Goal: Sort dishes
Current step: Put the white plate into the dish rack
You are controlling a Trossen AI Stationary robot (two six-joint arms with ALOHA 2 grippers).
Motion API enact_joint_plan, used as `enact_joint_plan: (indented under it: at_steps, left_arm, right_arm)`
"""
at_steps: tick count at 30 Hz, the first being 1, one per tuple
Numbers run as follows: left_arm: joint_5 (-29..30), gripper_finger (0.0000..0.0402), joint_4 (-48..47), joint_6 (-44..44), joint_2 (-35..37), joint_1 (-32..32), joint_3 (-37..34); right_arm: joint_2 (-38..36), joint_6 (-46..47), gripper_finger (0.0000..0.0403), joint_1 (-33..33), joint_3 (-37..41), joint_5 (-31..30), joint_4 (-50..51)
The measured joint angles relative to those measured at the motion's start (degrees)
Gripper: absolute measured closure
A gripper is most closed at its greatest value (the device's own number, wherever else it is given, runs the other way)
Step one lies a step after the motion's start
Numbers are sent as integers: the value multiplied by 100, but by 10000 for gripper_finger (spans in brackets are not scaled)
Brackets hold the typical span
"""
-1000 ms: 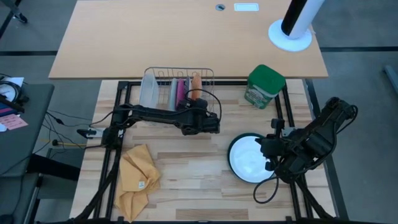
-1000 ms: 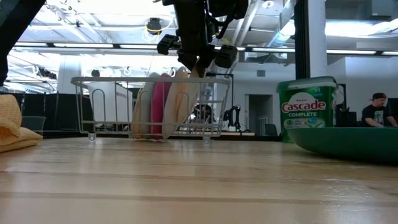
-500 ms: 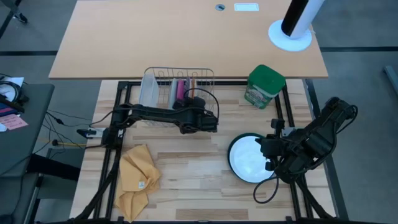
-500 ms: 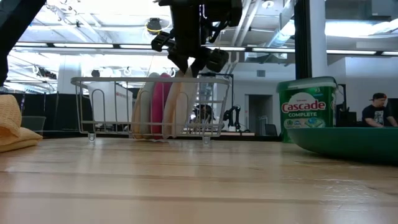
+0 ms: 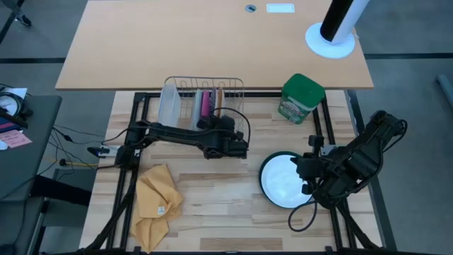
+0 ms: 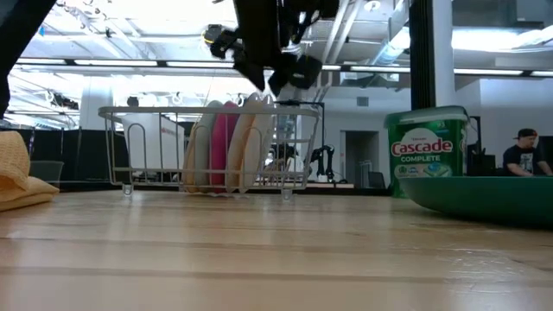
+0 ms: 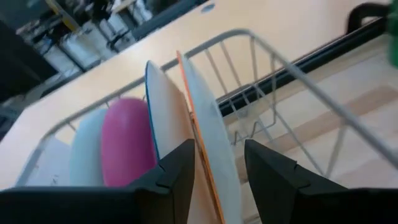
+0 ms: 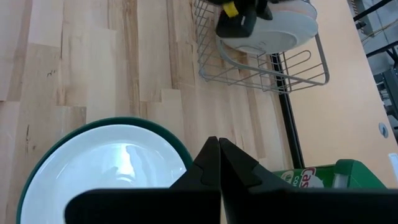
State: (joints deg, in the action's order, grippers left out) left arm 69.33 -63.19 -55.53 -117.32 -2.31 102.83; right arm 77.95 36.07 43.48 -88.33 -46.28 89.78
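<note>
Left gripper (image 7: pixel 217 165) sits just above the wire dish rack (image 5: pixel 202 95), fingers apart and straddling the top edge of the orange-and-white patterned round plate (image 7: pixel 208 130), which stands upright in the rack beside the blue-rimmed plate. The large white plate with dark green rim (image 5: pixel 287 180) lies flat on the wooden tabletop (image 5: pixel 212 205), directly ahead of the right gripper (image 8: pixel 217 152), whose fingers are pressed together and empty. Right arm is much the nearer one; the plate's face is up, so any grab looks like it must take the rim.

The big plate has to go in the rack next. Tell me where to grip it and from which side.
Grip the dark green rim of the large white plate. It lies flat, face up on the table, so only its raised edge offers a pinch. Probably come from above at the edge nearest the right gripper, one finger inside the rim, one outside.
</note>
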Motion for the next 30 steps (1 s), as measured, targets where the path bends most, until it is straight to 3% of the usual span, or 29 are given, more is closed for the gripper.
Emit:
enact_joint_plan:
  at_steps: [7,16,19,24,30]
  left_arm:
    - [-2,268,-42,1309,315,-523,321]
    - [-316,268,128,2812,1350,-1272,504]
    - [-779,268,101,3068,1499,-1349,498]
    - [-2184,268,135,2872,1516,-1337,438]
    - [-2296,268,1051,3744,1495,-1447,-323]
  right_arm:
    - [2,46,403,0,2,122,-2]
    - [2,127,403,48,19,286,-69]
    - [0,140,403,59,137,298,-178]
    - [4,158,403,72,301,546,-204]
    - [2,145,403,61,491,608,-215]
